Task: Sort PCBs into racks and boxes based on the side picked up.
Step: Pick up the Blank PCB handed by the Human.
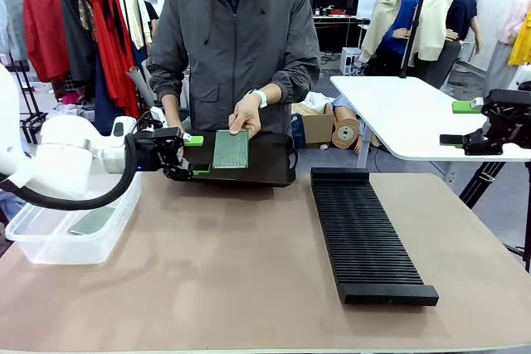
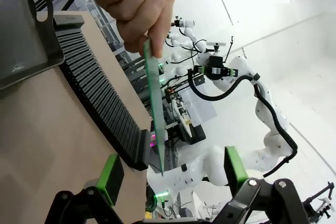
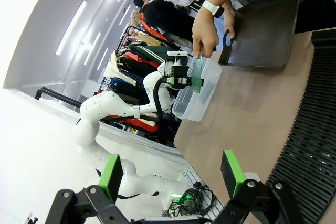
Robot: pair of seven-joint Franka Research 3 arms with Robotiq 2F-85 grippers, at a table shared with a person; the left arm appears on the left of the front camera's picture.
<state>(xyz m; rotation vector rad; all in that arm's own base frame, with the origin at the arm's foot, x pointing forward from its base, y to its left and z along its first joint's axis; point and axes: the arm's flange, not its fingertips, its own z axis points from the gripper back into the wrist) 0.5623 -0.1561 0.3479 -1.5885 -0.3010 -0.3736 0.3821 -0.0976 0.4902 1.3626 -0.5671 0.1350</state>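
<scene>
A person's hand holds one green PCB upright by its top edge, over the near side of a shallow black tray. My left gripper is open at the board's left edge. In the left wrist view the PCB hangs edge-on between the green pads, touching neither. The long ribbed black rack lies right of centre. The clear box stands at the left under my left arm, with a PCB inside. My right gripper hovers open and empty at the far right.
A white table stands behind the right side, close to my right gripper. The person stands at the far edge behind the tray. Bare brown tabletop lies between the box and the rack.
</scene>
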